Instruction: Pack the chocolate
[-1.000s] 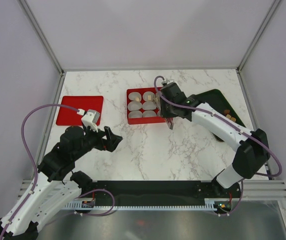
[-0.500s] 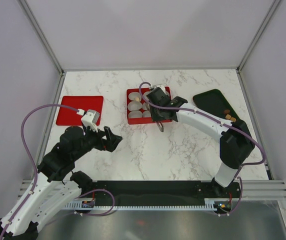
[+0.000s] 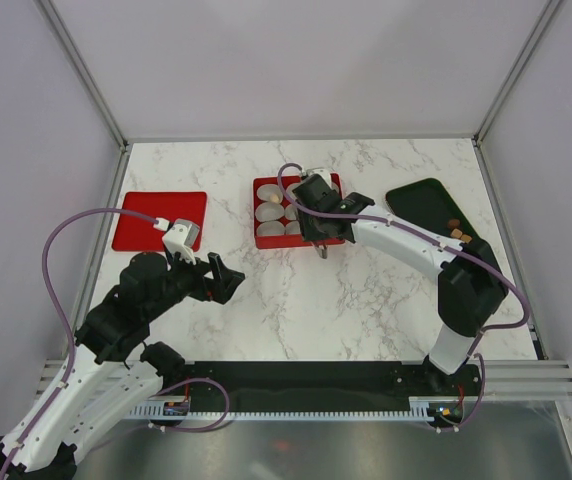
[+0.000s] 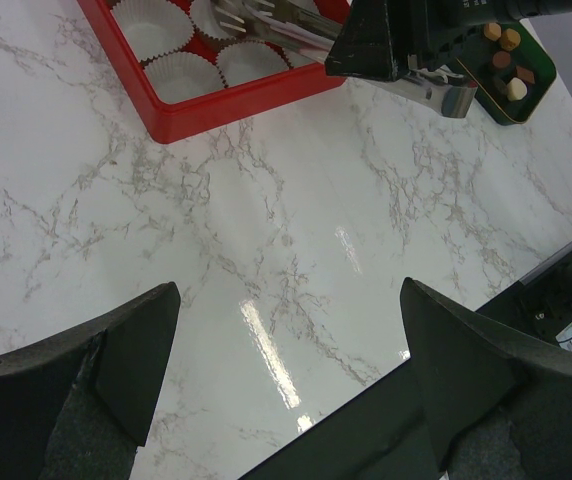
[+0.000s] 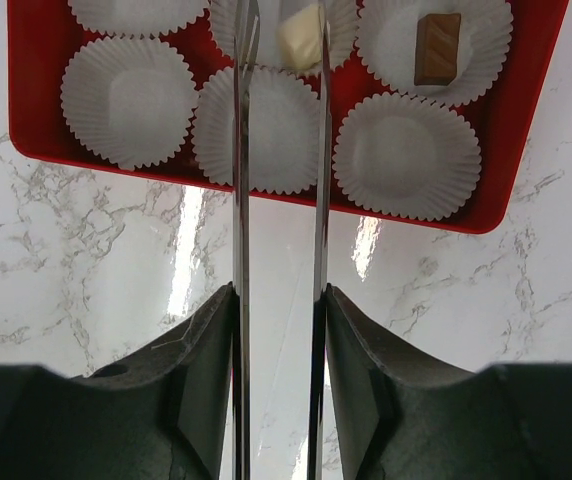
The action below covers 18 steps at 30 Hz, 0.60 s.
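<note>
**Right gripper** [image 5: 284, 40]: it carries two thin, flat metal blades [image 5: 241, 200] that reach over the red box [image 5: 28, 120]. The blades stand parted. A cream-white chocolate [image 5: 301, 35], a smooth blocky lump, sits between their tips in the middle cup of the second row from the near rim. A gap shows on its left side. Contact with the right blade cannot be confirmed so close to the frame edge.

**Brown chocolate** [image 5: 437, 48]: rectangular and glossy, it lies in the adjoining cup to the right.

**Paper cups** [image 5: 126, 100]: white and round, with pleated walls.

**Table** [image 5: 86, 260]: white marble pattern with grey veins, reflective.

**Loose pieces** [image 4: 506, 65]: orange, brown and cream, lying on a dark green tray [image 4: 516, 105] right of the box.

**Obstruction:** from above, the right arm screens part of the box.

**Left gripper** [image 4: 288, 300]: black fingers spread wide, holding nothing, well apart from the box.

**Red lid** [image 3: 159, 220]: flat, lying at the far left.
</note>
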Motion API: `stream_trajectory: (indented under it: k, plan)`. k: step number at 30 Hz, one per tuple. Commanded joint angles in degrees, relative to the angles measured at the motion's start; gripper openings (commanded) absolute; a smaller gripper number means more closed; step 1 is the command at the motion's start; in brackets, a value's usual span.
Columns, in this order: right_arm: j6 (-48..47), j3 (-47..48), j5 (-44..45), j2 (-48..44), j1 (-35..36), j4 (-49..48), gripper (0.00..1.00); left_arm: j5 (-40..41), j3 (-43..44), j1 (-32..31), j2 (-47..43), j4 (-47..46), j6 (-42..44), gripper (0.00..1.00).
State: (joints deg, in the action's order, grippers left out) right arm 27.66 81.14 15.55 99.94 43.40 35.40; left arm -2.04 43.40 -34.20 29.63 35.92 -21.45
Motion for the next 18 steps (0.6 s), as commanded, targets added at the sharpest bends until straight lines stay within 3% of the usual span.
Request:
stream_trajectory:
  k: [1,13,18]
  plan:
    - [-0.2,2.7,1.8,-0.4,0.3,-2.3,0.47,-0.1,-0.2,-0.2,0.3,-0.7,-0.3,1.00]
    - [-2.3,4.8,7.9,-8.8,-0.1,2.2,0.48,0.0,-0.2,-0.2,0.1,-0.8,-0.3,1.00]
    - [-1.6,0.7,9.8,-16.4,-4.8,6.3,0.48,-0.1,-0.2,-0.2,-0.1,-0.7,-0.3,1.00]
